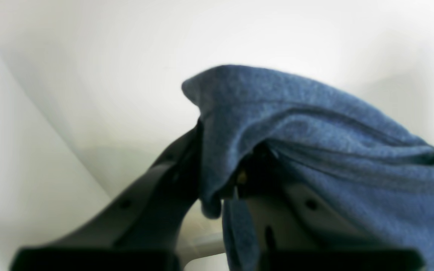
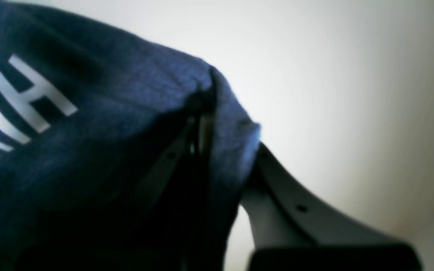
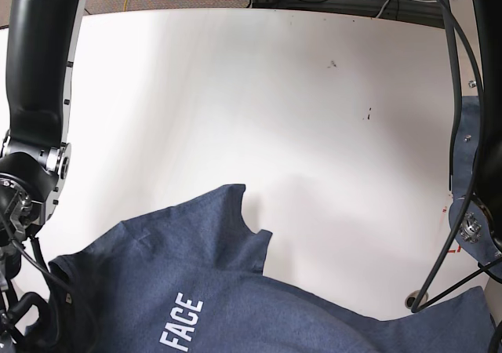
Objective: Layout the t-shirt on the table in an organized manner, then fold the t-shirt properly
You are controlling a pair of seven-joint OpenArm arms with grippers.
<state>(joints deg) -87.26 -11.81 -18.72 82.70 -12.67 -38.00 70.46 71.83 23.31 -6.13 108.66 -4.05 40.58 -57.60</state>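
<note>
White capital letters reading "FACE" run up the front of the blue t-shirt (image 3: pixel 235 290) at the bottom centre of the base view. In the right wrist view, at the left edge, the same shirt shows a white "H" beside partly cut-off letters.

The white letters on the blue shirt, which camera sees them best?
The base view: the white letters on the t-shirt read "FACE" sharp and whole. The right wrist view shows only a blurry, cut-off piece of white lettering. The left wrist view shows no letters, just blue cloth.
</note>
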